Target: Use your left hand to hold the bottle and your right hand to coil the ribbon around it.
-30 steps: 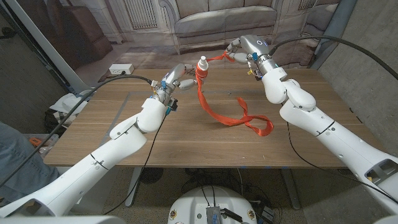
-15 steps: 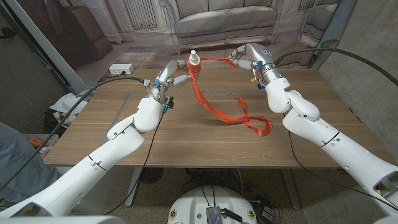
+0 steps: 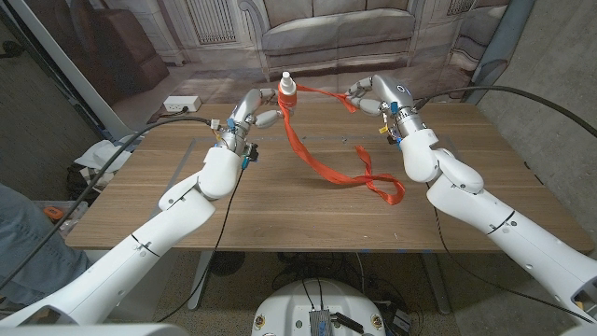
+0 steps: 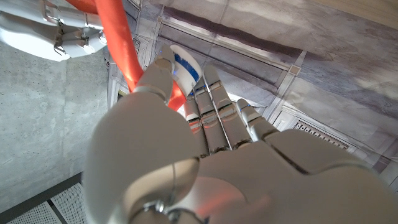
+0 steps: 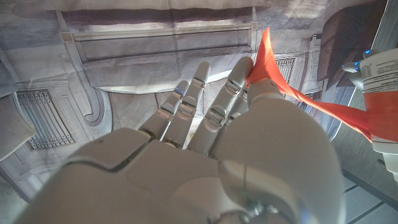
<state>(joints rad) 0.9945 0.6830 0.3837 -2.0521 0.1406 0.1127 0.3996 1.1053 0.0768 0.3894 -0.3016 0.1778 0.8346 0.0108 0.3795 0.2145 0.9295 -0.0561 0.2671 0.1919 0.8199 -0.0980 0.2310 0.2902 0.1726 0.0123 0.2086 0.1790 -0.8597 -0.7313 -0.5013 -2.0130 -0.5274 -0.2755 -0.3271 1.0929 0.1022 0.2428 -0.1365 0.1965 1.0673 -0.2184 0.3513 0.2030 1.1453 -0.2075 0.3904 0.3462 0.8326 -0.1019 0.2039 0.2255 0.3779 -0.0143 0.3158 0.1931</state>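
One wooden table, rectangular with a pale brown grain and a faint lighter rectangle marked on its top, carries the scene, and two glossy white jointed arms reach over it from the near corners, each trailed by a black cable. Behind the far edge a printed backdrop shows one grey sofa with rounded cushions. At the left edge of the head view sit one person's knee in blue denim and, further back on the table, one white power strip. One ribbon, a flat orange-red band of smooth fabric, runs from the bottle's neck across to the right hand as a taut strand, and drops from the bottle to the tabletop, where it lies in loose curves ending in a loop near the right forearm. The left hand holds the bottle from the side above the table's far edge, its fingers wrapped around the body, as the left wrist view shows. The right hand pinches the ribbon's raised strand between thumb and fingertips, the other fingers extended. One bottle, small, white and cylindrical with a narrower cap and a blue-printed label, stands upright in the left hand's grip, well off to the left of the right hand.
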